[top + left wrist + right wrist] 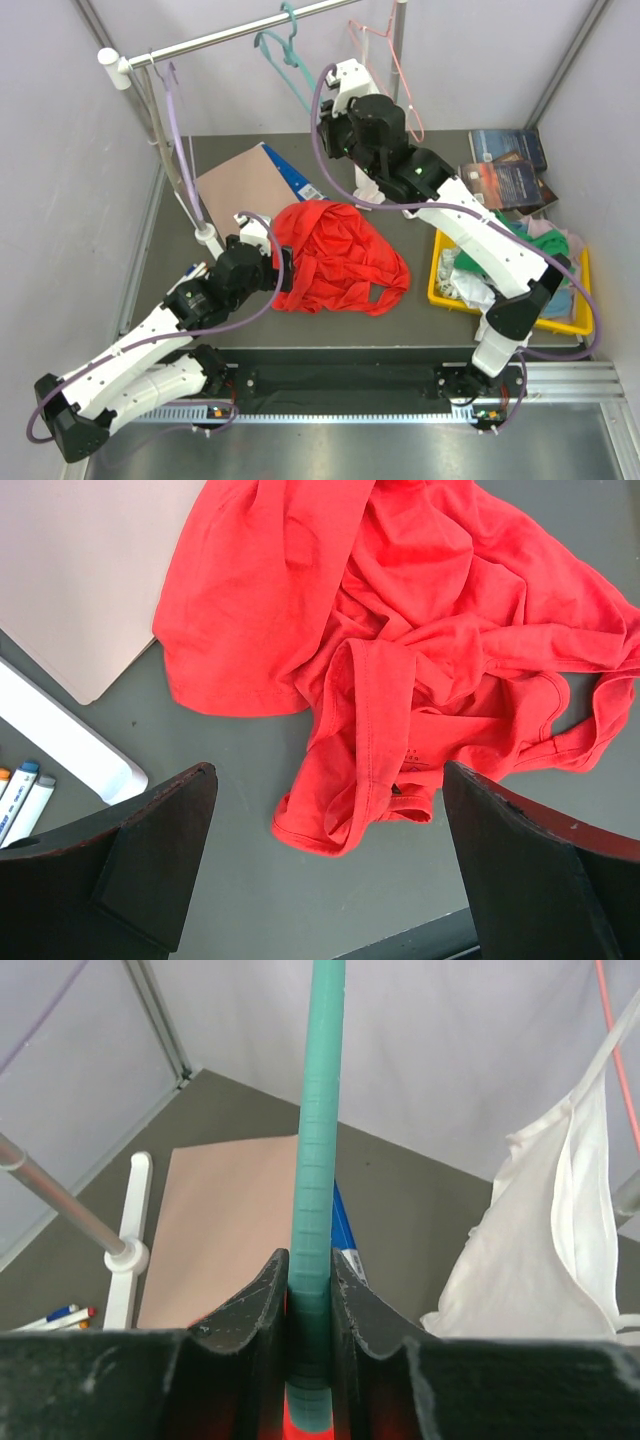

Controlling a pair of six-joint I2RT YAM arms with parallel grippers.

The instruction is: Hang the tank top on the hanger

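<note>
**Tank top.** The tank top (338, 258) lies crumpled in a heap on the tabletop (245, 900), near the middle, just right of the left fingers (160, 850). It is soft, thin fabric, judged light and limp: it will sag, fold and drag when lifted, and it will not hold any shape. It is not fragile. A strap loop and a hemmed edge lie at the near side of the heap, directly below the left fingers. A pinch on a strap or on the hem beside it should give the firmest hold; a pinch on loose cloth mid-heap is likely to gather several layers together.

**Hanger.** The hanger (318, 1160) hangs from the rail (220, 40) at the far side. It is thin, stiff plastic, judged light and smooth, so it may swing or twist in a narrow grip.

**Fingers.** The right fingers (262, 1295) are closed on one arm of the hanger. The left fingers stand wide apart, holding nothing, above the near edge of the tank top.

**Caution.** The straps may snag on the notches.
</note>
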